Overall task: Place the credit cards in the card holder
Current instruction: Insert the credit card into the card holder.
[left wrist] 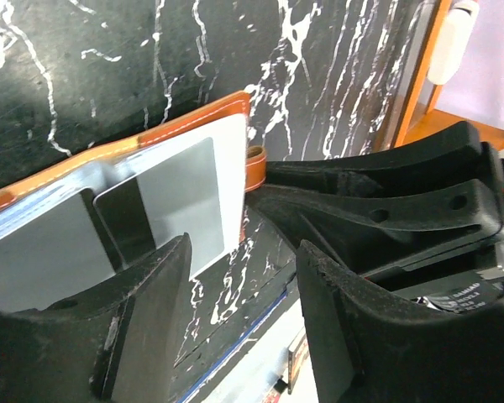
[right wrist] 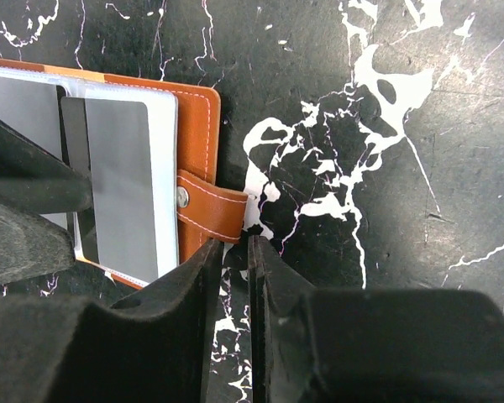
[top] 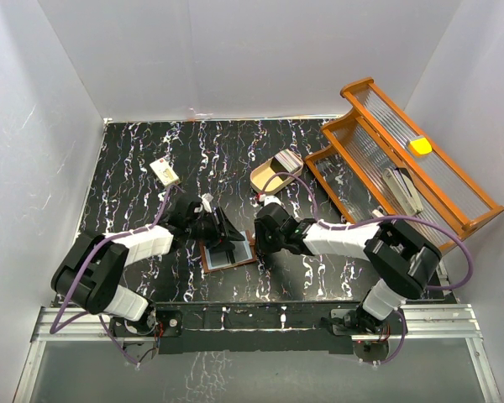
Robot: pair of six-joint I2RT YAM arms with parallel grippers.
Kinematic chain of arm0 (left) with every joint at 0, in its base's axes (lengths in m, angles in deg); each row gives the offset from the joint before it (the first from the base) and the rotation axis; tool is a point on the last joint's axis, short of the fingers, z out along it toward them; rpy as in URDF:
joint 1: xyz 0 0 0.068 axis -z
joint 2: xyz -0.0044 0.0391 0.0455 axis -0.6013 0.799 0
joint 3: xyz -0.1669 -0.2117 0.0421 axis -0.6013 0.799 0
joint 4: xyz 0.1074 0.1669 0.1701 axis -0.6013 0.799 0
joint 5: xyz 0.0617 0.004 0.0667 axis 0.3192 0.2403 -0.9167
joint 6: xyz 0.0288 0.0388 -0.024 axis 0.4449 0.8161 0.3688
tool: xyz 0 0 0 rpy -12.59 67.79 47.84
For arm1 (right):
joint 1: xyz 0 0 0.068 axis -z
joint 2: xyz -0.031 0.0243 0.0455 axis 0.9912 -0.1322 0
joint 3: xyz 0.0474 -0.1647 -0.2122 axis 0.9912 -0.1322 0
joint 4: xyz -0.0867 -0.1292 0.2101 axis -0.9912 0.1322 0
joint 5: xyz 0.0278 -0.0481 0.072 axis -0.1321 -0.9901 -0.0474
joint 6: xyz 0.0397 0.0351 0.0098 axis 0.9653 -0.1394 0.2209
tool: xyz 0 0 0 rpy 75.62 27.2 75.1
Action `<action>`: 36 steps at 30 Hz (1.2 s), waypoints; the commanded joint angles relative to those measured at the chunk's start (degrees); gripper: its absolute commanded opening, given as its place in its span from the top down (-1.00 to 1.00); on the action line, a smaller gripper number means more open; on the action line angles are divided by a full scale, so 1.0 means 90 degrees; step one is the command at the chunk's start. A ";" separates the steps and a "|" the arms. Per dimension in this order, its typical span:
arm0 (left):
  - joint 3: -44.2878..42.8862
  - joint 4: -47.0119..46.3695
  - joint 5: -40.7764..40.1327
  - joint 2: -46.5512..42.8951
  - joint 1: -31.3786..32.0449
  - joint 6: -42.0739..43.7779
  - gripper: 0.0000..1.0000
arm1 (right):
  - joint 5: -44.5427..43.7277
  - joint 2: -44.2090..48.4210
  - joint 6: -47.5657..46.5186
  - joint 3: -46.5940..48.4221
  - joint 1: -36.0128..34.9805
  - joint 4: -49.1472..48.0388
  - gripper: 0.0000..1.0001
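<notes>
Stitched-leather card holder [right wrist: 198, 126] w/ flat grey cards [right wrist: 118, 185].

Bright even light, soft shadows, blurred close foreground

Both arms crowded the card holder [top: 223, 259] at front centre of the table [top: 134, 143]. The left gripper [top: 227, 239] hung over it with jaws apart. The right gripper [top: 259, 247] sat at its right edge, jaws almost together at the strap [right wrist: 210, 211]; pinch unclear. Hardly any gap between the two grippers. A beige oval tray [top: 277, 170] stood farther back and to the right of the holder. An orange rack [top: 378, 155] filled the far-right corner. The left side lay mostly open, with only a small cream block [top: 165, 171] far left. White walls closed three sides.
</notes>
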 commanded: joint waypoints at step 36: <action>0.0071 -0.0529 -0.0090 -0.0075 0.0035 -0.0296 -0.21 | -0.0118 0.0156 -0.0091 -0.0062 -0.0048 -0.0298 0.70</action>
